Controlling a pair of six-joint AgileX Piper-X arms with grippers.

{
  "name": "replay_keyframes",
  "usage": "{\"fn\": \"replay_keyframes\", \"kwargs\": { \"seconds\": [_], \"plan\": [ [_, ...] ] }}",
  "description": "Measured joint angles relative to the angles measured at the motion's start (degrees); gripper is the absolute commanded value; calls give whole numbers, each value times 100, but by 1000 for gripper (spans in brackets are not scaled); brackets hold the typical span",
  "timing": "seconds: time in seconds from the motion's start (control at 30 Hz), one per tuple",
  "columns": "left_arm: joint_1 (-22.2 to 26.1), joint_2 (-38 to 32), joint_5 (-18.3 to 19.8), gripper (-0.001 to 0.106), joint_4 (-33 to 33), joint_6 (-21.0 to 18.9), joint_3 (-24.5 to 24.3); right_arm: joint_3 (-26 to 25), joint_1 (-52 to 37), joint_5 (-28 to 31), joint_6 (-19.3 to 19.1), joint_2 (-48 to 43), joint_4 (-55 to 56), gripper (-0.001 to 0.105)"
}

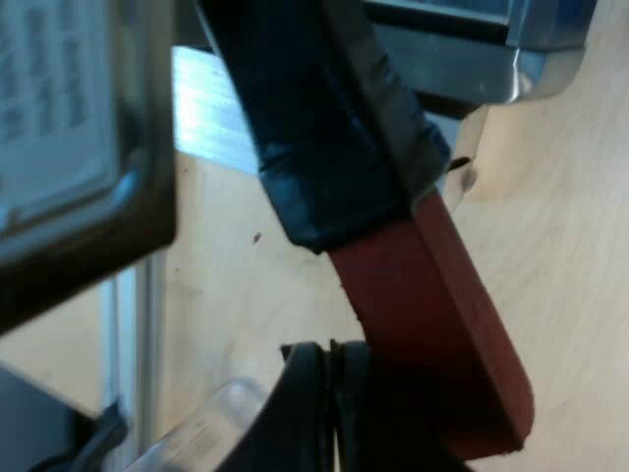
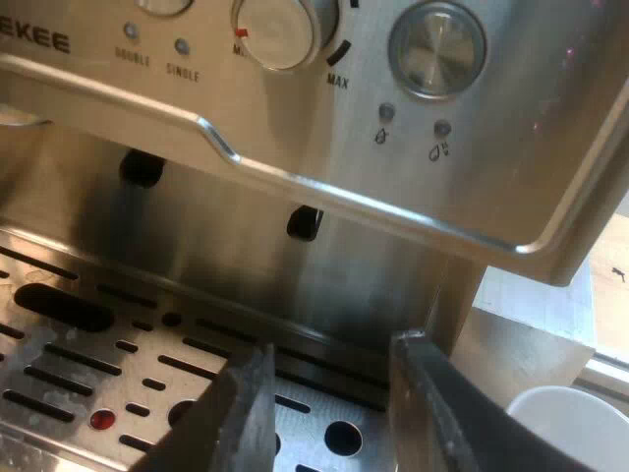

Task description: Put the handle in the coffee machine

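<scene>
My left claw is shut and empty beside the handle's red end [image 1: 432, 324], over the wooden table [image 1: 560, 246] close to the coffee machine [image 2: 442, 197], while my right claw [image 2: 334, 413] is hanging wide open over the drip tray [image 2: 79, 354], by a white mug [image 2: 570, 433].

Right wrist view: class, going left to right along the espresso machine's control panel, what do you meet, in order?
On the espresso machine: EKEE lettering → DOUBLE button → SINGLE button → dial with a red mark → round metal knob.
</scene>
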Motion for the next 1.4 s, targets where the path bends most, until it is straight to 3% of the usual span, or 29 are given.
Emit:
{"fn": "replay_keyframes", "kwargs": {
  "seconds": [0.1,0.2,0.23,0.27,0.3,0.33,0.43,0.5,0.63,0.9,1.1,1.13,1.17,1.23,1.3,1.4],
  "plan": [
    [468,0,898,0,84,29,-103,0,0,0,0,0,0,31],
    [539,0,958,0,91,35,-111,0,0,0,0,0,0,31],
    [641,17,1171,0,118,43,-145,0,0,0,19,0,0,31],
    [1270,86,2218,0,460,106,-400,0,0,0,112,0,0,31],
    [1451,90,2994,0,765,181,-488,0,0,0,282,0,35,31],
    [1572,89,4638,0,1208,238,-499,0,0,0,414,0,90,31],
    [1721,89,6369,0,1842,309,-464,0,0,0,572,0,337,31],
    [1908,89,6729,0,1910,341,-464,0,0,0,611,0,455,31],
    [2223,105,6934,0,1944,368,-464,11,0,0,702,0,644,31],
    [2618,105,6972,0,1974,382,-464,8,0,-19,742,0,665,31],
    [2680,0,7072,0,1986,382,-464,8,0,-16,742,0,573,46],
    [2680,-62,7098,0,1986,382,-464,8,0,-16,742,-15,538,62],
    [2680,-105,7130,0,1986,382,-464,8,0,-16,755,-14,535,62],
    [2680,-251,7172,0,1973,382,-464,8,0,-16,755,-30,536,73],
    [2680,-542,7245,0,1879,285,-464,-34,0,-81,755,-29,582,78],
    [2680,-1005,7321,0,1314,-321,-464,-372,0,-590,762,-29,1022,78]
  ]
}}
